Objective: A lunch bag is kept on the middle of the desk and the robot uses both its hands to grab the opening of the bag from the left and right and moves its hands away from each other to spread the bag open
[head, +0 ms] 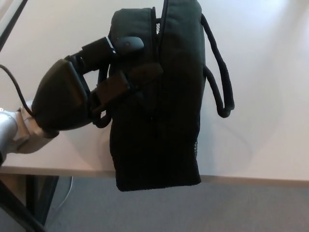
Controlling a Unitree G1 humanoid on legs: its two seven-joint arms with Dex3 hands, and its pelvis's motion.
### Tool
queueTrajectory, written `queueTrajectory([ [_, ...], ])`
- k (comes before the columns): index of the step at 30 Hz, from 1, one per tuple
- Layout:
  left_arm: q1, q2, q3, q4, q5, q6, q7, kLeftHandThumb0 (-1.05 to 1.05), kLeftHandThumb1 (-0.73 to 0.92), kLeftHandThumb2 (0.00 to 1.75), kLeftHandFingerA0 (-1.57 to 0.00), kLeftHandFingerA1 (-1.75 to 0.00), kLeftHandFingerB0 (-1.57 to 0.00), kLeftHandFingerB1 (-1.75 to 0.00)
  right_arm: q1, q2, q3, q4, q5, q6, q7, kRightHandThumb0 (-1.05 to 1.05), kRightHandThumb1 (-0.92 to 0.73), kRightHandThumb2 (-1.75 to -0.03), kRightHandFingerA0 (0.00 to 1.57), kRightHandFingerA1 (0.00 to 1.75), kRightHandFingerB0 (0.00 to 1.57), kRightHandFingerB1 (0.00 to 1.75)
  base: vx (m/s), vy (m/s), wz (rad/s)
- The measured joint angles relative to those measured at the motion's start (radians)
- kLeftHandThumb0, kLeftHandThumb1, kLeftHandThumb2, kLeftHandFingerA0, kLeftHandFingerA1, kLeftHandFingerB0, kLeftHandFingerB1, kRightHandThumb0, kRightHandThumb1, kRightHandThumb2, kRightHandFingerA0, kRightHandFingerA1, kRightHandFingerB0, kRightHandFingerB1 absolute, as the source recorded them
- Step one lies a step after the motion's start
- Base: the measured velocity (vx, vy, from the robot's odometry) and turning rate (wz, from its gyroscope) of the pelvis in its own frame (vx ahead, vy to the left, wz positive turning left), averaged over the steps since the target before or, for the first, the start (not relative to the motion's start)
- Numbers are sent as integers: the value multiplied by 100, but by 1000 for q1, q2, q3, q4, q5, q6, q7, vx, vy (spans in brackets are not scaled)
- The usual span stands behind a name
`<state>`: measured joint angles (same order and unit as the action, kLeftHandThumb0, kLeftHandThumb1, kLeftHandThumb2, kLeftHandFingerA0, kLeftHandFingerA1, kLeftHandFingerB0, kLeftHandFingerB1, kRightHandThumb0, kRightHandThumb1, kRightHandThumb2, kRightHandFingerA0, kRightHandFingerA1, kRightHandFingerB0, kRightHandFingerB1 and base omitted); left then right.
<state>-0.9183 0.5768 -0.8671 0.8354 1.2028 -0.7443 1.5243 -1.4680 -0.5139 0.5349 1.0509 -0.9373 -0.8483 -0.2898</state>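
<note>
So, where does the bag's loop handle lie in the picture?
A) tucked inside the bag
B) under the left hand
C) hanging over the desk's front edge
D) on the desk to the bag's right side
D: the loop handle lies on the white desk, right of the lunch bag.
</note>
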Motion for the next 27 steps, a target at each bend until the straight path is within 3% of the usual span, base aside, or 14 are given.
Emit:
queueTrajectory([
  [1, 3, -4, -6, 0, 2, -1, 4, 5, 49, 58, -48, -44, -26, -33, 0, 2, 0, -1, 1, 0, 0, -38, -54, -58, 89, 50, 60, 39, 0, 0, 0],
  [2, 5, -5, -8, 0, 3, -1, 6, 5, 51, 59, -49, -43, -29, -34, 0, 3, 0, 0, 2, 0, 0, -45, -45, -75, 74, 57, 57, 52, 0, 0, 0],
  [6, 9, -14, -20, -1, 9, -1, 18, 2, 54, 59, -50, -42, -32, -33, 15, 8, 19, -2, 0, -3, -14, -43, -42, -71, 72, 55, 57, 51, 0, 0, 0],
  [7, 10, -15, -22, -1, 10, -1, 20, 1, 52, 56, -58, -43, -50, -36, 21, 9, 25, -2, 0, -5, -17, -33, -49, -55, 91, 52, 63, 40, 0, 0, 0],
  [8, 11, -15, -23, -2, 10, -3, 21, 1, 52, 56, -58, -43, -50, -36, 28, 9, 31, -2, 0, -8, -20, -33, -49, -55, 91, 52, 63, 40, 0, 0, 0],
  [9, 13, -15, -24, -3, 9, -8, 21, -14, 47, 55, -82, -52, -86, -51, 37, 10, 38, -3, 0, -11, -24, -35, -50, -56, 99, 65, 65, 41, 0, 0, 0],
  [10, 14, -14, -23, -7, 7, -14, 17, -21, 44, 54, -97, -58, -97, -58, 47, 10, 44, -4, -1, -12, -30, -32, -50, -55, 89, 55, 65, 41, 0, 0, 0],
  [11, 16, -12, -20, -13, 4, -20, 8, -15, 46, 54, -107, -78, -107, -70, 59, 12, 51, -7, -4, -14, -37, -39, -44, -72, 73, 56, 59, 51, 0, 0, 0],
  [12, 18, -7, -16, -23, -2, -27, -8, -15, 46, 54, -107, -78, -107, -70, 73, 16, 58, -8, -6, -16, -43, -39, -44, -72, 73, 56, 59, 51, 0, 0, 0],
  [13, 18, -5, -13, -29, -4, -29, -16, 4, 42, 98, -86, -163, -78, -156, 79, 18, 62, -9, -6, -16, -46, -33, -50, -55, 64, 42, 61, 39, 0, 0, 0],
  [16, 24, 1, -4, -39, -17, -46, -56, 1, 41, 104, -85, -168, -71, -157, 102, 27, 82, -18, -9, -17, -55, -34, -51, -56, 59, 41, 59, 39, 0, 0, 0],
  [17, 26, 1, -3, -39, -20, -51, -66, 0, 39, 105, -81, -174, -70, -165, 107, 29, 86, -21, -10, -18, -56, -34, -50, -55, 62, 42, 59, 39, 0, 0, 0],
  [20, 34, 1, 8, -41, -33, -67, -104, -5, 43, 103, -80, -175, -67, -168, 127, 35, 94, -38, -10, -19, -55, -40, -58, -58, 58, 40, 56, 38, 0, 0, 0],
  [27, 48, -1, 32, -44, -56, -98, -164, -7, 42, 106, -79, -175, -67, -167, 168, 36, 122, -87, -15, -6, -56, -37, -59, -59, 59, 41, 58, 39, 0, 0, 0],
])
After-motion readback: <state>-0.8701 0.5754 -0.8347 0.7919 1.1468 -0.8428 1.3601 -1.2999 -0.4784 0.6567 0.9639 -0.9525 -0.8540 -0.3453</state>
